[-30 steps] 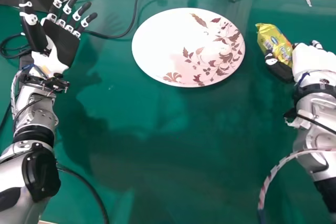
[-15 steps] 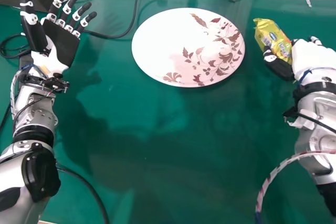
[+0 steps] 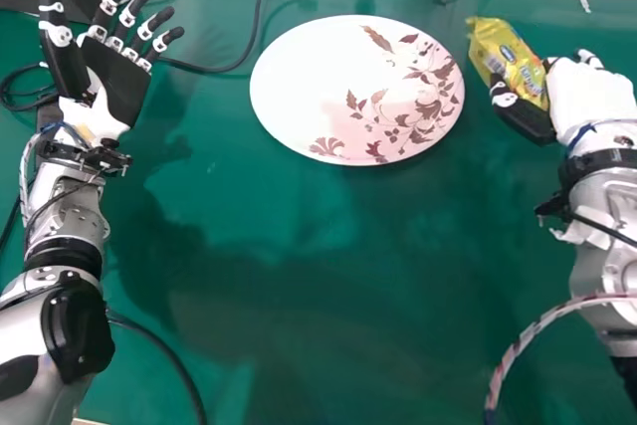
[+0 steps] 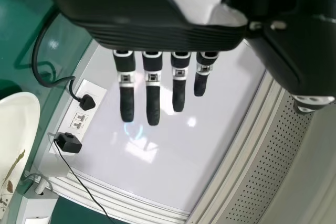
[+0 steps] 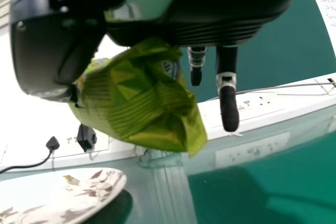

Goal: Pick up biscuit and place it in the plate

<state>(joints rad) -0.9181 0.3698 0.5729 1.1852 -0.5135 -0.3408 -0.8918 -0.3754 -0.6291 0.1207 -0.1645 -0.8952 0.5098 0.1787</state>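
green table (image 3: 299, 345) under plate (image 3: 309, 82); right hand (image 3: 587, 102), fingers partly closed, grips biscuit packet (image 3: 510, 65); left hand (image 3: 121, 92), fingers straight.

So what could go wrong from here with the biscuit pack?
Slip: the right hand holds the yellow pack with some fingers sticking out straight beside it, so it might twist loose.
Early release: the pack is right of the plate, so it would likely land on the table.

Silver forearms (image 3: 65, 216), black bands (image 3: 72, 253), pale striped cable (image 3: 527, 333).
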